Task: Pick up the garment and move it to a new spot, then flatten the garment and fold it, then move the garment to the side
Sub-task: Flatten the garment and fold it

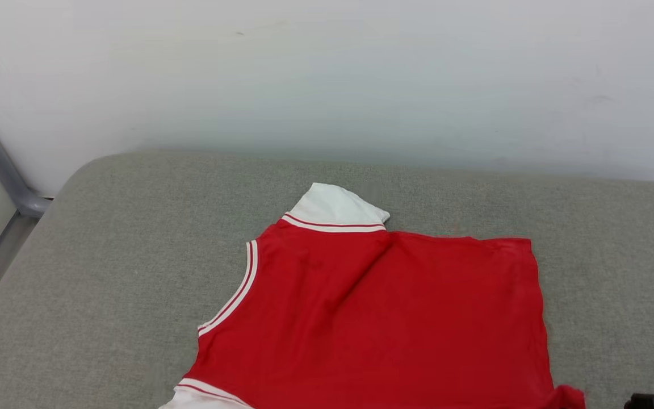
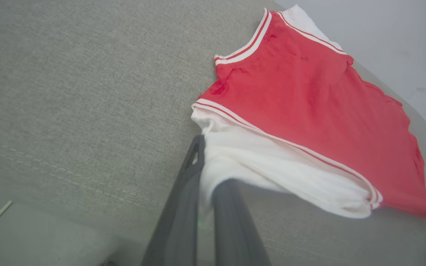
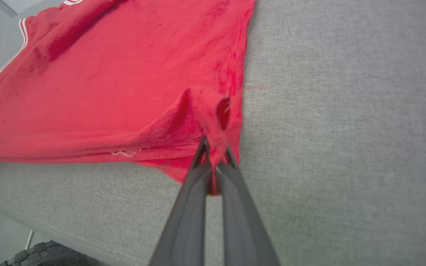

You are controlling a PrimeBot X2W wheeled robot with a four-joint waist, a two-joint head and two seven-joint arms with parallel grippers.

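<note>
The garment [image 1: 395, 318], a red T-shirt with white sleeves and striped trim, lies spread on a grey cushion [image 1: 134, 255], plain side up, neck opening to the left. My left gripper [image 2: 207, 166] is shut on the near white sleeve [image 2: 272, 166], which lifts off the cushion. My right gripper [image 3: 216, 151] is shut on a red hem corner [image 3: 213, 122], the cloth bunched between the fingertips. In the head view only a dark bit of the right gripper [image 1: 653, 402] shows at the lower right, beside the raised red corner [image 1: 568, 395].
A white wall [image 1: 327, 74] rises just behind the cushion. A grey metal rail [image 1: 3, 165] runs down at the far left, past the cushion's rounded corner. Bare cushion lies left and right of the shirt. A ridged wheel [image 3: 39, 255] shows below the cushion's front edge.
</note>
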